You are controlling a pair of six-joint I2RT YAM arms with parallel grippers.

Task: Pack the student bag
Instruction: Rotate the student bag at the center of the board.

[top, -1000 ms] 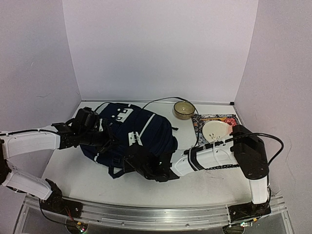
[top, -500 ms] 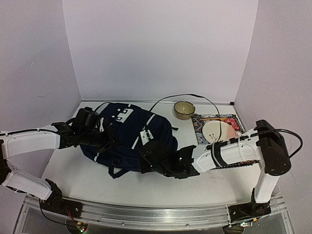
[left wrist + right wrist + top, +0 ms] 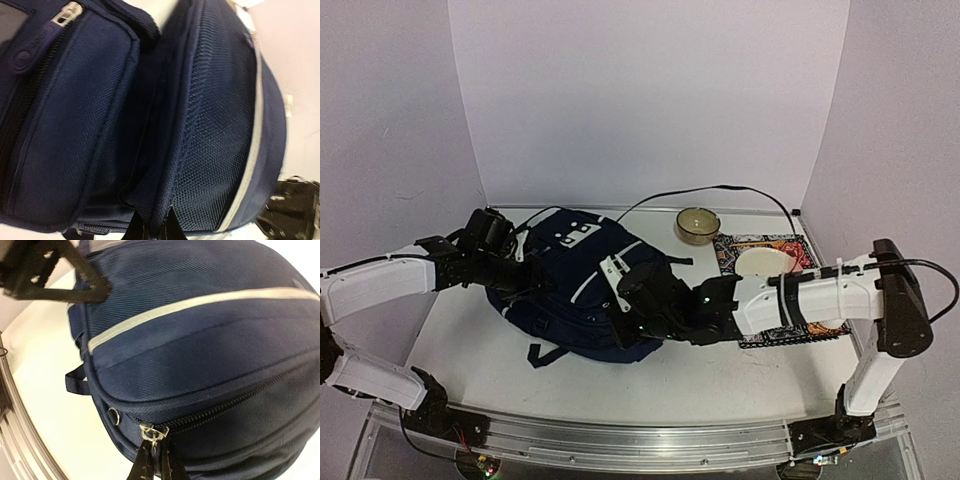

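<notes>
Two claws are gripping one student bag [image 3: 570,290], which is lying on the white table [image 3: 470,350] and stretching between them.

- Left claw [image 3: 523,280]: sitting at the bag's left end. In its wrist view the fingers [image 3: 172,227] are drawn narrow with a fold of navy fabric running down between them. It seems to be pinching that fold, though the tips are barely in frame. A grey stripe is curving away just right of this claw.
- Right claw [image 3: 155,455]: sitting at the bag's near right edge, fingers closed tight and holding the metal zipper pull [image 3: 151,432]. The zip track is running up and rightward from the tips, looking closed. A small metal ring [image 3: 114,414] is hanging just left of the tips.
- Patterned mat [image 3: 765,243]: lying to the right of the right claw, partly under its forearm.
- Pale plate [image 3: 767,262]: resting on that mat.
- Small bowl [image 3: 698,224]: standing on the table beyond the right claw, near the back wall.
</notes>
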